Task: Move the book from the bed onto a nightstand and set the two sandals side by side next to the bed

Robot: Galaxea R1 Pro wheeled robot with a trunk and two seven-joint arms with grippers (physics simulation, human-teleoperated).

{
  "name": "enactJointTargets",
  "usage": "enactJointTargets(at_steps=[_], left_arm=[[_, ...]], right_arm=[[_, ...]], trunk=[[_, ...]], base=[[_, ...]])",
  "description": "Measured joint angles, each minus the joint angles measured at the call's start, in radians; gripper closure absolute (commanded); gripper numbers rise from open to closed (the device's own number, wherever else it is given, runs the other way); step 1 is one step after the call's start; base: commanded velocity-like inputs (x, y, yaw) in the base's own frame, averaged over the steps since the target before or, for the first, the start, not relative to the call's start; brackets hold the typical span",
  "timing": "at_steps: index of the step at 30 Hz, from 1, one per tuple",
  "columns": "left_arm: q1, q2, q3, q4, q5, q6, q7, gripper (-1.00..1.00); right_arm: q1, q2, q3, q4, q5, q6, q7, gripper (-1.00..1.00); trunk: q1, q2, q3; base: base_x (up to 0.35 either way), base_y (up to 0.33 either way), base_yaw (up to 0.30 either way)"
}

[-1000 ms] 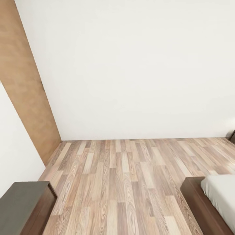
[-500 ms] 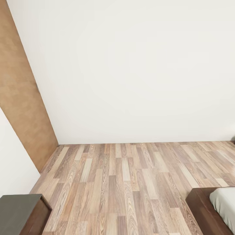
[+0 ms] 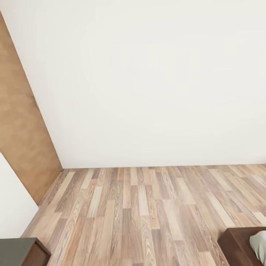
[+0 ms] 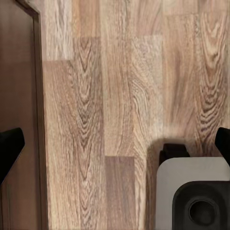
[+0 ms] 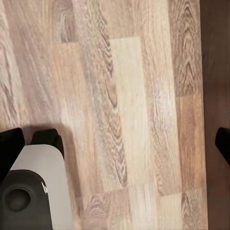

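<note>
A corner of the bed sits at the head view's lower right, with its dark wood frame (image 3: pixel 238 244) and a sliver of off-white mattress (image 3: pixel 261 244). The book, the sandals and the nightstand are out of view. My left gripper (image 4: pixel 115 143) hangs open over the wooden floor, its black fingertips (image 4: pixel 8 146) far apart with nothing between them. My right gripper (image 5: pixel 115 143) is open too, above bare planks, with one fingertip (image 5: pixel 9 143) at each side of the picture.
A white wall (image 3: pixel 155 81) faces me across the plank floor (image 3: pixel 140 207), and a brown door (image 3: pixel 18 140) stands at the left. A dark wood cabinet with a grey top (image 3: pixel 18 251) is at the lower left. My white-and-grey base (image 4: pixel 191 196) shows under both wrists.
The whole head picture has shifted: wall and floor edge sit lower, and the bed corner and cabinet have slid toward the bottom edge. That is the camera moving, not the things.
</note>
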Motion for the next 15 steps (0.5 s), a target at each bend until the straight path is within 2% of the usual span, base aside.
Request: enactJointTargets(at_steps=[5,15], left_arm=[[0.000,0.000,0.000,0.000,0.000,0.000,0.000,-1.00],[0.000,0.000,0.000,0.000,0.000,0.000,0.000,-1.00]], right_arm=[[0.000,0.000,0.000,0.000,0.000,0.000,0.000,-1.00],[0.000,0.000,0.000,0.000,0.000,0.000,0.000,-1.00]], trunk=[[0.000,0.000,0.000],[0.000,0.000,0.000]], base=[[0.340,0.000,-0.100],[0.340,0.000,-0.215]])
